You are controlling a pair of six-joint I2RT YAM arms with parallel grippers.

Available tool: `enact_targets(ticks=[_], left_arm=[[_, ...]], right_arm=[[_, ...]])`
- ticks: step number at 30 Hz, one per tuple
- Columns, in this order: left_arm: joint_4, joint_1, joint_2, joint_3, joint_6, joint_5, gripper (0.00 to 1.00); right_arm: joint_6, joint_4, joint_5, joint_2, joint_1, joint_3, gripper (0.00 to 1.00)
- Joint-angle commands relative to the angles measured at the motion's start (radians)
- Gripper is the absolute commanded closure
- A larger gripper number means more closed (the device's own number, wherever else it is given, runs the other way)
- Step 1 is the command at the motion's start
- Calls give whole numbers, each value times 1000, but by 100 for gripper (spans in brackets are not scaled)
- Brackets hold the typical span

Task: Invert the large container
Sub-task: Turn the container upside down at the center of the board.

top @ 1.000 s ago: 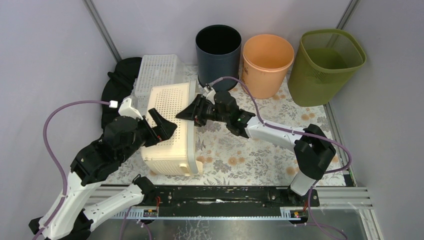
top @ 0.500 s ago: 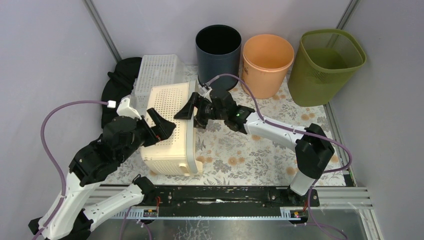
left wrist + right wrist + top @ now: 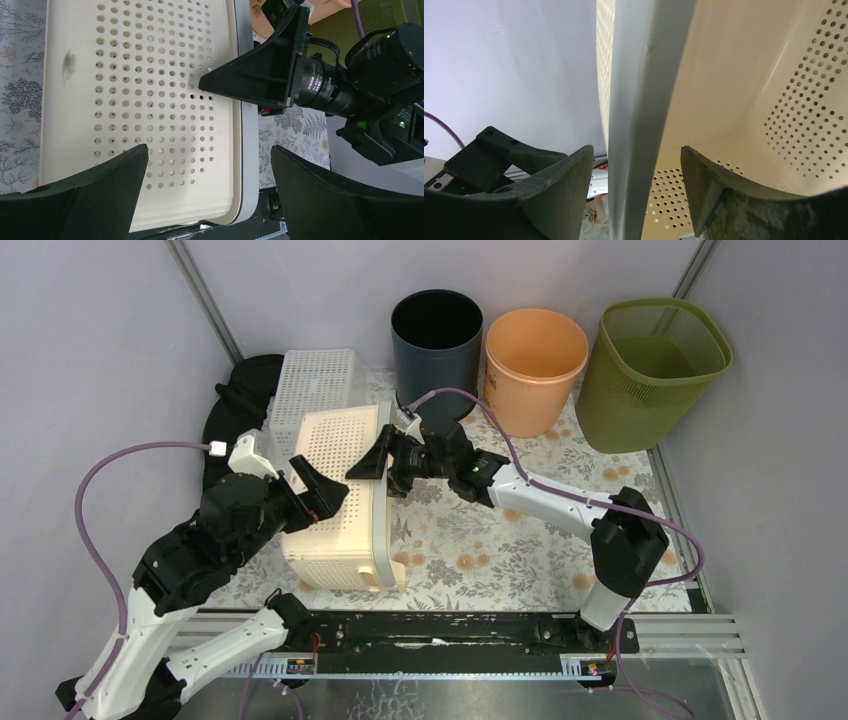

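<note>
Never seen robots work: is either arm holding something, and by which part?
Nothing is gripped. The right gripper straddles the rim of the perforated cream basket with gaps either side; the left gripper hovers open.

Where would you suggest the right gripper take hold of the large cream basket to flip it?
Its thin rim, from the open right side. The cream basket lies on its side, mouth toward the right gripper, whose open jaws straddle the rim, one finger inside, one outside; the perforated wall looks too wide to pinch.
</note>
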Motion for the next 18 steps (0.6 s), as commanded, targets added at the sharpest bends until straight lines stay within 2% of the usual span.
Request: enact_targets(ticks=[1,4,10,15,18], left_arm=[[-4,-5,-5,22,9,-28,0],[-3,-5,-6,19,7,-28,0],[-5,-5,-7,25,7,-26,0],[-9,-4,-6,33,9,-25,0],[-10,-4,-1,42,12,-25,0]], right_arm=[[36,83,-52,-36,2,6,31],[50,110,-69,-36,3,3,35],[111,236,-111,-11,2,-18,52],[182,367,-150,34,3,-22,73],[211,422,-165,51,3,-12,81]])
